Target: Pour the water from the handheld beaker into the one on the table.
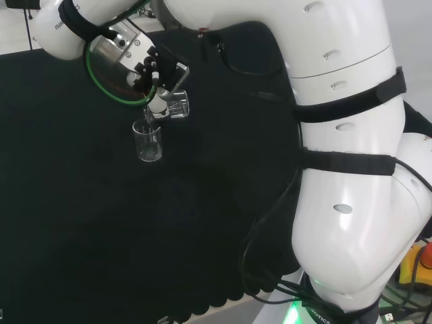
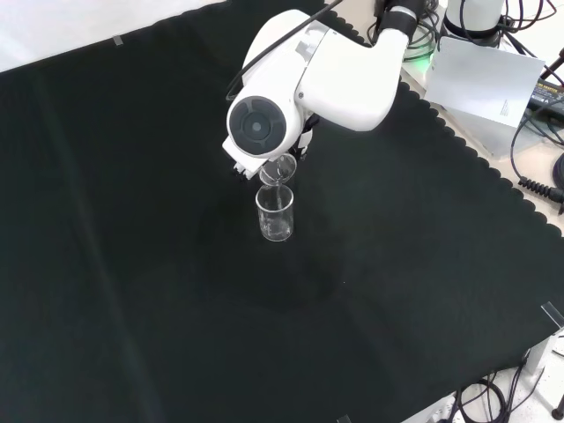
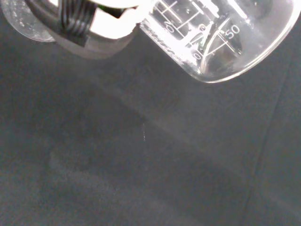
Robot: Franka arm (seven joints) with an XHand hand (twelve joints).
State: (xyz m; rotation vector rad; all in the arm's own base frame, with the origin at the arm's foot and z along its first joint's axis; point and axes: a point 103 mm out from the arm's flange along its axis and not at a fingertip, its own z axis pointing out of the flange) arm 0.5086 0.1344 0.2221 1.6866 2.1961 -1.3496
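Observation:
A clear glass beaker (image 1: 148,142) stands upright on the black cloth (image 1: 81,202); in the front view this standing beaker (image 2: 275,213) sits just below the arm's round grey cap. The hand (image 1: 156,77) hangs over it, fingers curled round a second clear beaker (image 1: 174,106) that is tipped on its side, mouth over the standing one. From the front, the tipped beaker (image 2: 280,167) has its lip right above the standing beaker's rim. The wrist view shows the held beaker (image 3: 221,42) close up with printed graduation marks, beside a finger (image 3: 89,26).
The arm's big white links (image 1: 351,169) fill the head view's right side. The cloth's scalloped edge (image 2: 493,176) runs along the right of the front view, with cables and a grey box (image 2: 489,79) beyond it.

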